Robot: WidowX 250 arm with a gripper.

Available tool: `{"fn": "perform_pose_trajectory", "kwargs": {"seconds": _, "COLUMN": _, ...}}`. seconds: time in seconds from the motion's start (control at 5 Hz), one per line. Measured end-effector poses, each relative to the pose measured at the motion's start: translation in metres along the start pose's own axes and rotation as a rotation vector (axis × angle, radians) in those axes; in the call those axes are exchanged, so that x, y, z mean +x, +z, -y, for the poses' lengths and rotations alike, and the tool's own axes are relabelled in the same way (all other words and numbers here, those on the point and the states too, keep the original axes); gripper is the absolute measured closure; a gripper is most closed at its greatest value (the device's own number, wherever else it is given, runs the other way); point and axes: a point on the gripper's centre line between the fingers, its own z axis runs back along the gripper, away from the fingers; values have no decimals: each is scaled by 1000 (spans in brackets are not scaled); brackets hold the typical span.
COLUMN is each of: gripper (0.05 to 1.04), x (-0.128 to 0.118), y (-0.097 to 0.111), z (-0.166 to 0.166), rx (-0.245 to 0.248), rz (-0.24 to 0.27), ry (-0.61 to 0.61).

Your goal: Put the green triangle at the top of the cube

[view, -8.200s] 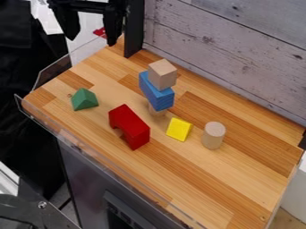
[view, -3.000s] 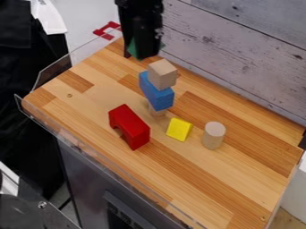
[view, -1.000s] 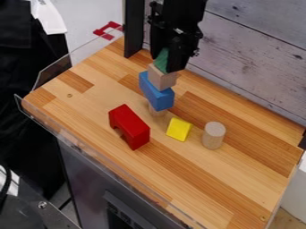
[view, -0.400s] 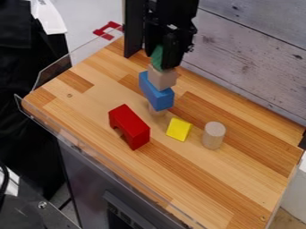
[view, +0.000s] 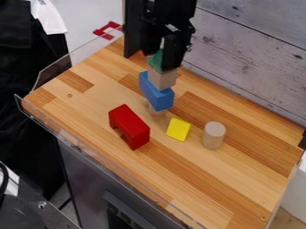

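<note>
On the wooden cube (view: 162, 80) sits the green triangle (view: 156, 61).

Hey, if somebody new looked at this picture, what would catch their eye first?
Probably the bright red arch block, near the middle of the wooden tabletop. Next, the stack just behind it: a blue block carrying a plain wooden cube, with the green triangle at the cube's top and the black claw right there.
</note>
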Motion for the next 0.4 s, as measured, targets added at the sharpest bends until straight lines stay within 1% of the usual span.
{"fn": "perform_pose_trajectory", "kwargs": {"seconds": 0.2, "gripper": 80, "x": -1, "y": 0, "z": 0, "rx": -1, "rz": -6, "ry": 0}}
{"fn": "perform_pose_trajectory", "kwargs": {"seconds": 0.4, "gripper": 83, "x": -4, "y": 16, "z": 2, "rx": 7, "rz": 31, "ry": 3}}
